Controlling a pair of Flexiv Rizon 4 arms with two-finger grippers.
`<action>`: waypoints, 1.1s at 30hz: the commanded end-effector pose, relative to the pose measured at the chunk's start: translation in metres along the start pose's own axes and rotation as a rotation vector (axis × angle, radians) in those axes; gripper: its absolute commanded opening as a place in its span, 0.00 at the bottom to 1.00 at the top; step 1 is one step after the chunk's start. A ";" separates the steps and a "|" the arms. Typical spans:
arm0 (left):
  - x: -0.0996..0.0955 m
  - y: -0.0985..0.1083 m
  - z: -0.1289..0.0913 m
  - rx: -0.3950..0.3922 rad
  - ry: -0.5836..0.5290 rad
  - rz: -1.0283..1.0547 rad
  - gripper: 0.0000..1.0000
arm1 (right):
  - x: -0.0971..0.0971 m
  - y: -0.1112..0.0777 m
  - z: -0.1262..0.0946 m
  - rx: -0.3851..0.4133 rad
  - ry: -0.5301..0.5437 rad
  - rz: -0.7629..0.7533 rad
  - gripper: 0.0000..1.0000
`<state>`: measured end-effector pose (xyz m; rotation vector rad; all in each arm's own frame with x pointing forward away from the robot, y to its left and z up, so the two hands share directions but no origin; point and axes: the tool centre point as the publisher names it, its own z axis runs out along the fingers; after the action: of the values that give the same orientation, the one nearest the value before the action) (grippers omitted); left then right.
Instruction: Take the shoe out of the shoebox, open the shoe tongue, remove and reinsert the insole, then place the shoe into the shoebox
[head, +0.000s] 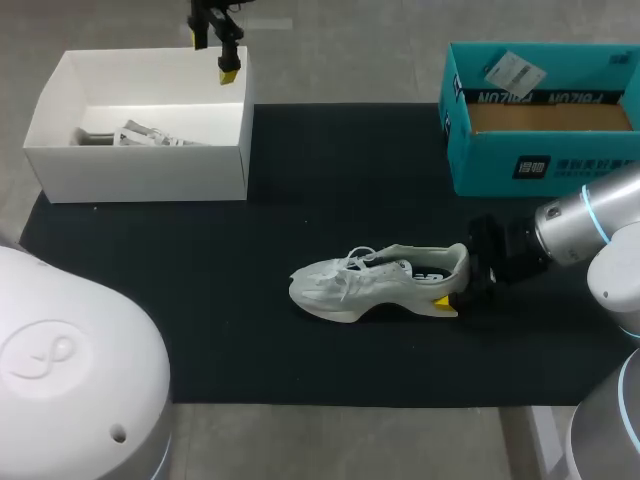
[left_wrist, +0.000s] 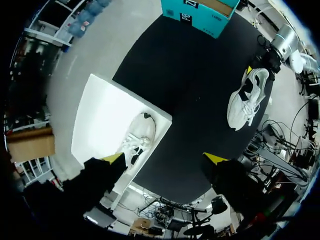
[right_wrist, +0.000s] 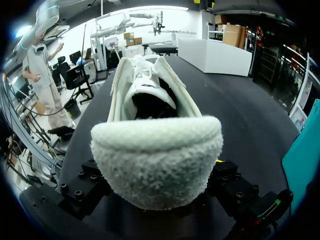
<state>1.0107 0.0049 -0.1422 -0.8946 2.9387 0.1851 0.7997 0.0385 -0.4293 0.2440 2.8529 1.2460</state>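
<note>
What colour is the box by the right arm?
The box is teal outside and brown inside; the head view shows it best.

The white knit sneaker (head: 375, 283) lies mid-way across the black cloth mat (head: 200, 290), toe to the left, its heel clasped from both sides by the right gripper (head: 455, 292). The white open cardboard shoebox (head: 140, 172) sits at the mat's far left corner, with a second white sneaker (head: 150, 134) inside. The left gripper (head: 214, 55) hangs spread above the shoebox's far right corner. The teal cardboard box (head: 520, 165) stands at the far right.

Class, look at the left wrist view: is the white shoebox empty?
No, a white shoe lies inside the shoebox.
</note>
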 end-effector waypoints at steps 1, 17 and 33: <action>0.033 -0.002 0.003 0.189 0.047 -0.713 1.00 | 0.001 0.001 0.000 0.003 -0.002 0.000 0.00; 0.155 -0.027 0.013 0.131 0.004 -0.533 1.00 | 0.001 0.001 0.000 0.003 -0.002 0.000 0.00; 0.218 -0.022 0.034 0.065 -0.017 -0.354 1.00 | 0.001 0.001 0.000 0.003 -0.002 0.000 0.00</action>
<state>0.8432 -0.1259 -0.2001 -1.3666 2.6998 0.0673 0.7997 0.0387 -0.4292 0.2437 2.8529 1.2461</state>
